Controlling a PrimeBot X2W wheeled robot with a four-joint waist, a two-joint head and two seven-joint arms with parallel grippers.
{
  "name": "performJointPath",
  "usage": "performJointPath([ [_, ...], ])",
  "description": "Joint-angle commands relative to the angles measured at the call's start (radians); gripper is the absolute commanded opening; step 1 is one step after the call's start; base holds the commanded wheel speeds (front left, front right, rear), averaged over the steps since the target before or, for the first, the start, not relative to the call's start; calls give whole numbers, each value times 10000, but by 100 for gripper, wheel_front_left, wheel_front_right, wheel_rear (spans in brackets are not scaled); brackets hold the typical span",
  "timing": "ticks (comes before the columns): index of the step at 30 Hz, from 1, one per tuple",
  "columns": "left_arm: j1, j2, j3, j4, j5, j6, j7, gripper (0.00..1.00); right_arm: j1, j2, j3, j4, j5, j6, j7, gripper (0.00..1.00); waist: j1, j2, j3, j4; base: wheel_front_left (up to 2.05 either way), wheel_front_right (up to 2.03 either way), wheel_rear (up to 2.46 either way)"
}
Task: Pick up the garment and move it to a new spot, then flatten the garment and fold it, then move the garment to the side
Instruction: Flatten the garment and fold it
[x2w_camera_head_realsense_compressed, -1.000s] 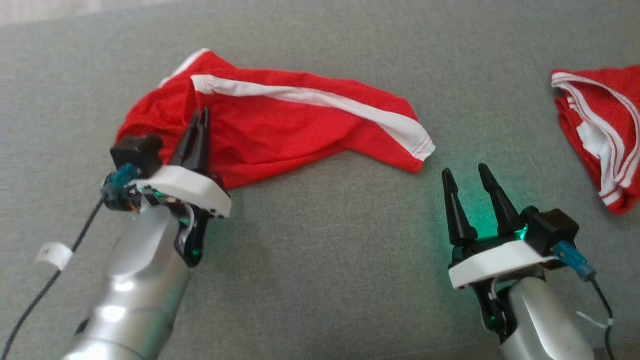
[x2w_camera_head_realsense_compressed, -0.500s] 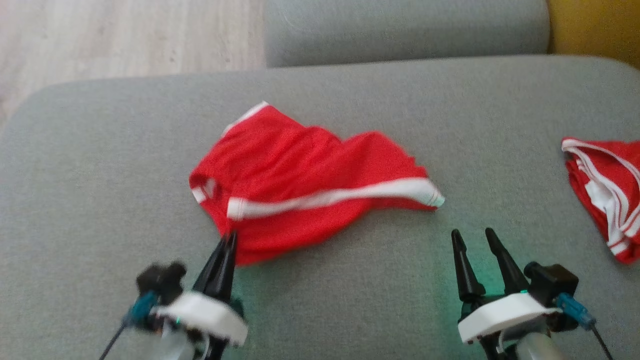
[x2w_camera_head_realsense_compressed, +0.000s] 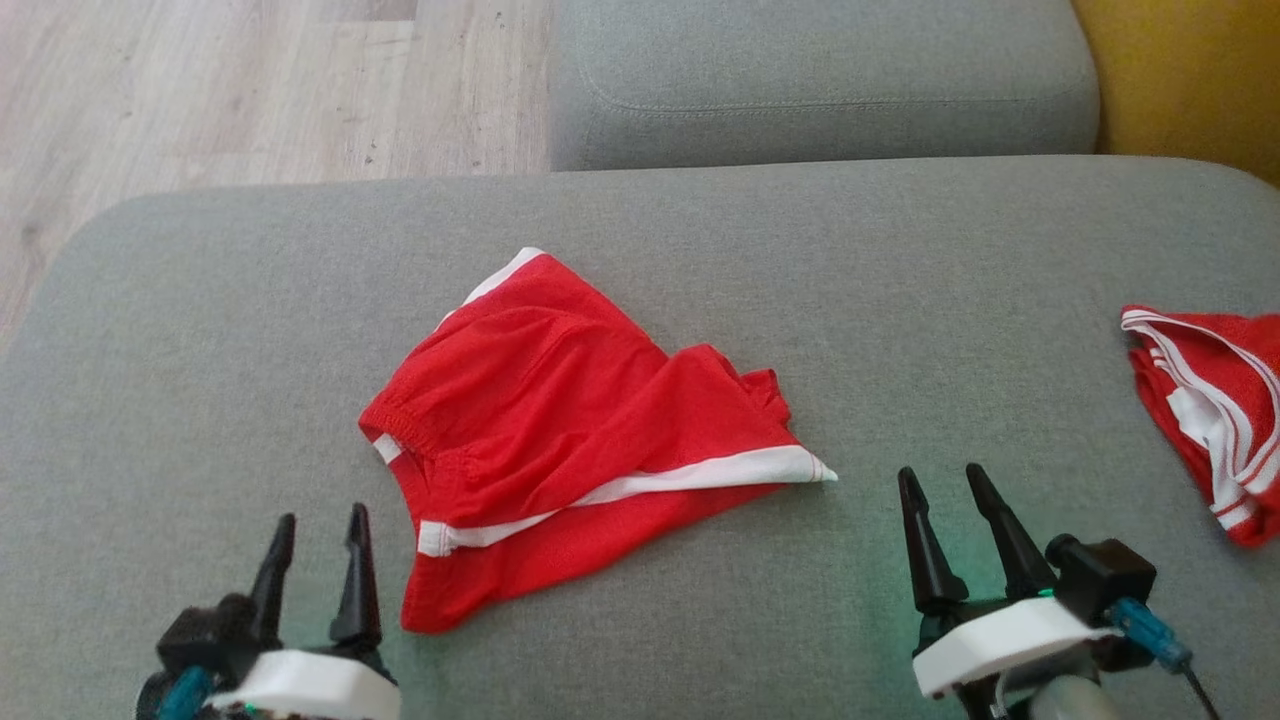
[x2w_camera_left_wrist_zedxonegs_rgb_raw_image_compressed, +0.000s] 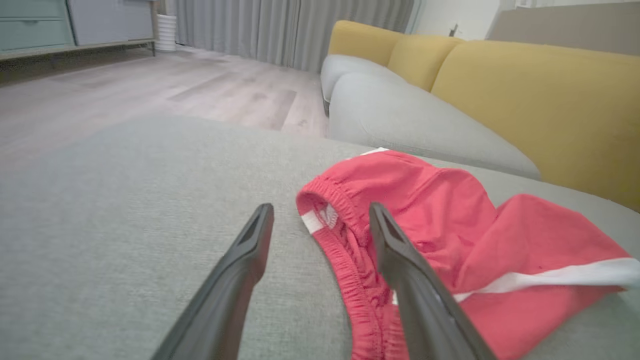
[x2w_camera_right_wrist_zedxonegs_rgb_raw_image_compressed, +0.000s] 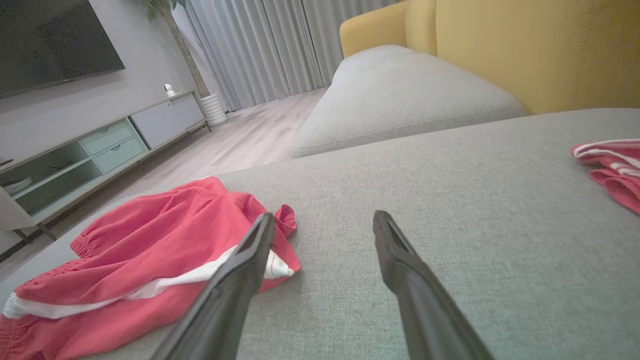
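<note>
The garment (x2w_camera_head_realsense_compressed: 560, 430) is a pair of red shorts with a white side stripe, lying crumpled on the grey sofa cushion (x2w_camera_head_realsense_compressed: 200, 330). Its elastic waistband (x2w_camera_left_wrist_zedxonegs_rgb_raw_image_compressed: 345, 235) faces my left gripper. My left gripper (x2w_camera_head_realsense_compressed: 322, 522) stands open just left of the garment's near corner, with nothing between its fingers; in the left wrist view the gripper (x2w_camera_left_wrist_zedxonegs_rgb_raw_image_compressed: 320, 215) frames the waistband without touching it. My right gripper (x2w_camera_head_realsense_compressed: 940, 478) is open to the right of the garment's striped hem (x2w_camera_right_wrist_zedxonegs_rgb_raw_image_compressed: 270, 267), empty.
A second red-and-white garment (x2w_camera_head_realsense_compressed: 1215, 410) lies at the cushion's right edge. Another grey cushion (x2w_camera_head_realsense_compressed: 820, 80) sits behind, a yellow sofa back (x2w_camera_head_realsense_compressed: 1190, 70) at far right. Wooden floor (x2w_camera_head_realsense_compressed: 200, 90) lies beyond the cushion's left and far edges.
My left gripper has opened and let go of the garment, which now lies loose on the cushion. The head camera has tilted up, shifting the whole picture. The right gripper stays open.
</note>
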Motion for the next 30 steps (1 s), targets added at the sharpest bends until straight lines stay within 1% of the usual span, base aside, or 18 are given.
performJointPath([
  [1,-17,-56,582,-489,306,95,-123,100,-299,-8,261,-437,-71,-7,-65,100,0,0,-7,-19,0,0,0],
  [3,265,-298,867,-756,698,42,-123,100,-280,-8,272,-581,-136,-7,-65,100,0,0,-29,-31,0,0,0],
  [6,550,-664,1109,-710,994,-248,-123,100,-215,-8,279,-584,-205,-7,-65,100,0,0,-74,-38,0,0,0],
  [9,621,-895,1236,-565,1158,-518,-124,100,-172,-8,322,-539,-210,-7,-65,100,0,0,-89,-52,0,0,0],
  [14,541,-1053,1430,-417,1473,-769,-124,100,-190,-8,342,-477,-196,-7,-65,100,0,0,-39,-114,0,0,0],
  [22,387,-1212,1691,-318,1800,-938,-124,100,-235,-8,297,-448,-238,-7,-65,100,0,0,24,-212,0,0,0],
  [24,320,-1264,1580,-313,1790,-993,-124,100,-246,-8,284,-434,-246,-7,-65,100,0,0,42,-222,0,0,0],
  [27,119,-1289,1033,-57,1566,-1057,-124,100,-245,-8,311,-403,-246,-7,-65,100,0,0,82,-229,0,0,0],
  [30,-218,-1030,266,318,1041,-1066,-124,100,-255,-8,376,-384,-245,-7,-65,100,0,0,157,-259,0,0,0],
])
